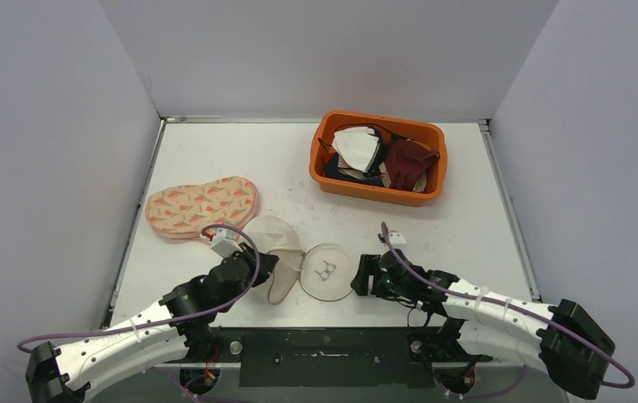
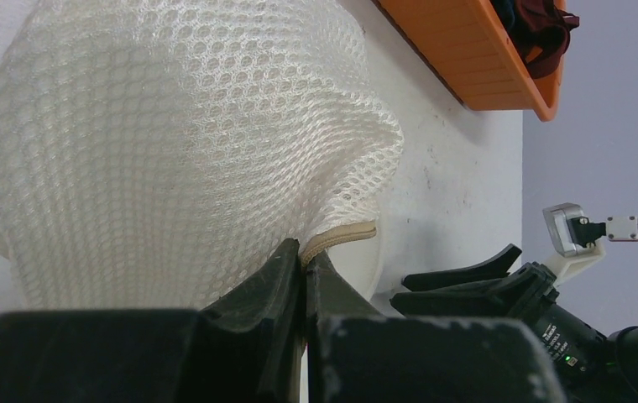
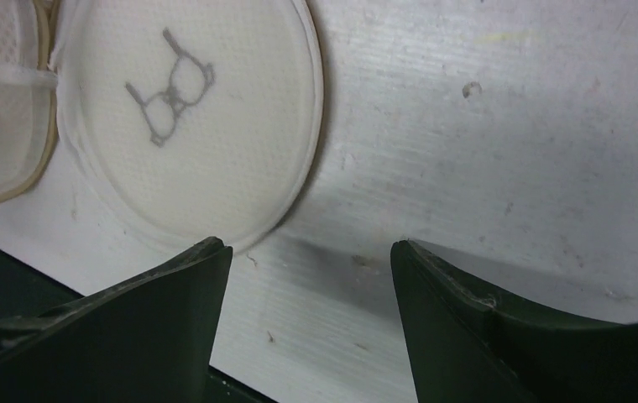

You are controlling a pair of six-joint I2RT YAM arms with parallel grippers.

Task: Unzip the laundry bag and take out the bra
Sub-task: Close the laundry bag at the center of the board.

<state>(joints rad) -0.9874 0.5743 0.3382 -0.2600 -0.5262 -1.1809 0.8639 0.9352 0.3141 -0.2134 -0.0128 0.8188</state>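
Observation:
The white mesh laundry bag [image 1: 272,235] lies at the table's near middle, its dome bulging large in the left wrist view [image 2: 173,151]. Its round flat lid [image 1: 327,271], marked with a grey bra icon [image 3: 169,96], rests flat to the right of the dome. My left gripper [image 1: 275,264] is shut on the bag's beige rim [image 2: 345,235], fingertips pressed together [image 2: 305,252]. My right gripper [image 1: 359,275] stands open just off the lid's right edge, with bare table between its fingers [image 3: 309,248]. A peach carrot-print bra [image 1: 202,207] lies flat at the left, apart from the bag.
An orange bin [image 1: 379,191] with several garments stands at the back right; its wall shows in the left wrist view [image 2: 467,59]. Grey walls enclose the table on three sides. The right gripper's fingers [image 2: 467,281] are well apart from the left one's.

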